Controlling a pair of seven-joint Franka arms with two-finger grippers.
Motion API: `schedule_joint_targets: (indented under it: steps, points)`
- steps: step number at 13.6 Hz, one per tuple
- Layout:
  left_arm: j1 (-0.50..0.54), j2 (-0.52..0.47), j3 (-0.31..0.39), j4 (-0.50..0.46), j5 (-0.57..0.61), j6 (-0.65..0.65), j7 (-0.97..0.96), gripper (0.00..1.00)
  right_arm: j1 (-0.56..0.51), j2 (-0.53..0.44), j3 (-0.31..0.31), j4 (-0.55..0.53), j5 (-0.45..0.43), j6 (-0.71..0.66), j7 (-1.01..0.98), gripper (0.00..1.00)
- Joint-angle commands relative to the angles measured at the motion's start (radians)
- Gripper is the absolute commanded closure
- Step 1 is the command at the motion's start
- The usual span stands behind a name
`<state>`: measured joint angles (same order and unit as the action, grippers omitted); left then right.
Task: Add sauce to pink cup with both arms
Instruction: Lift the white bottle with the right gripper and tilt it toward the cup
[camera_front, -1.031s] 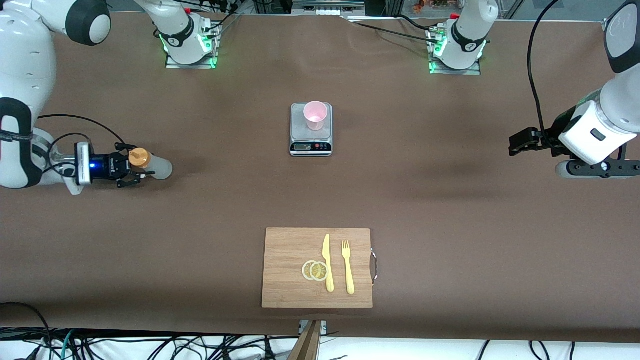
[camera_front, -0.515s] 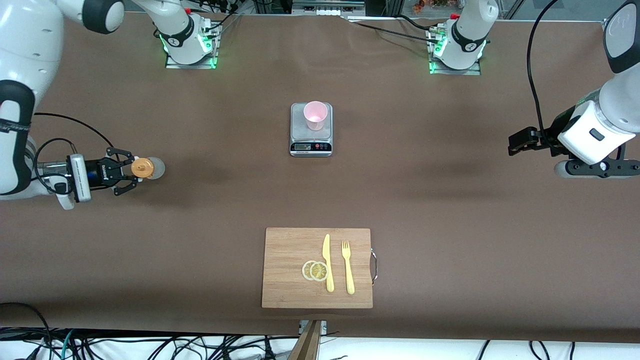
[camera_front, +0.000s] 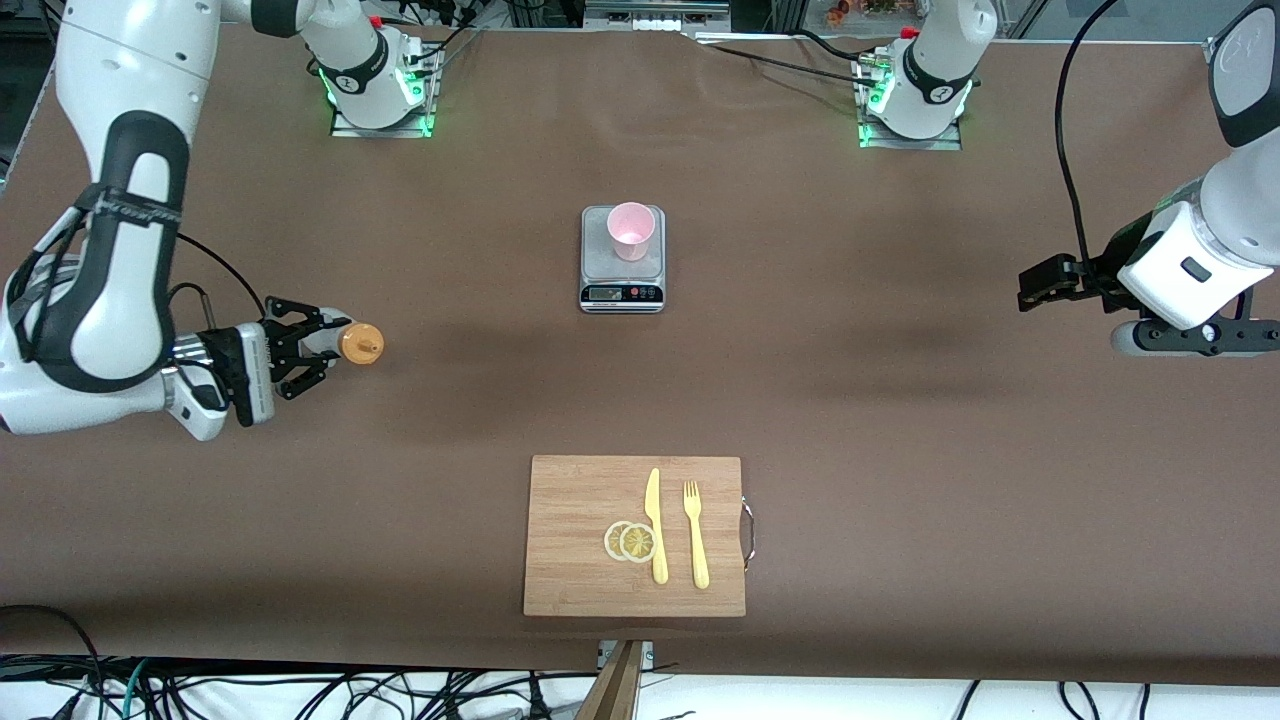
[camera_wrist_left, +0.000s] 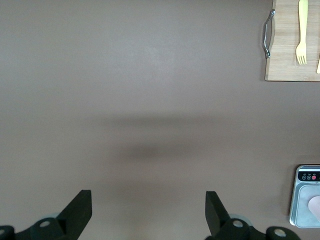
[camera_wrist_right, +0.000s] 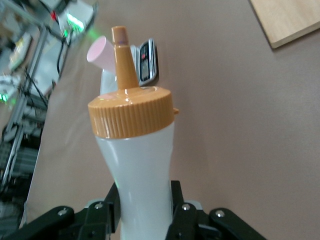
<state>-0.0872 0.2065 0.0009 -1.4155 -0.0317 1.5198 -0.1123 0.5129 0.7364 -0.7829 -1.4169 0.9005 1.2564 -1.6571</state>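
Sauce (camera_front: 357, 344) in right gripper (camera_front: 300, 350) over bare tabletop (camera_front: 900, 420)

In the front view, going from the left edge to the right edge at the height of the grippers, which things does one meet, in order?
Right gripper → sauce bottle it holds → scale carrying the pink cup → left gripper, waiting over bare table.

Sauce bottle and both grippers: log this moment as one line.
right gripper: shut on sauce bottle, airborne, tipped sideways | left gripper: open, waiting | pink cup: on scale | pour: not yet
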Motion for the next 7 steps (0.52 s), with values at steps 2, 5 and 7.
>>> schedule_joint_targets:
  steps: [2,5,7]
  points:
    - [0.006,0.005,-0.001,0.02,-0.011,-0.02,0.022,0.0,0.099,-0.017,-0.027,0.064,-0.127,-0.011,0.083,1.0]
    - [0.006,0.005,-0.001,0.02,-0.013,-0.018,0.022,0.0,0.104,-0.018,-0.021,0.065,-0.118,-0.02,0.076,1.0]
    - [0.006,0.005,-0.001,0.02,-0.011,-0.018,0.022,0.0,0.108,-0.037,-0.016,0.065,-0.115,-0.018,0.068,1.0]
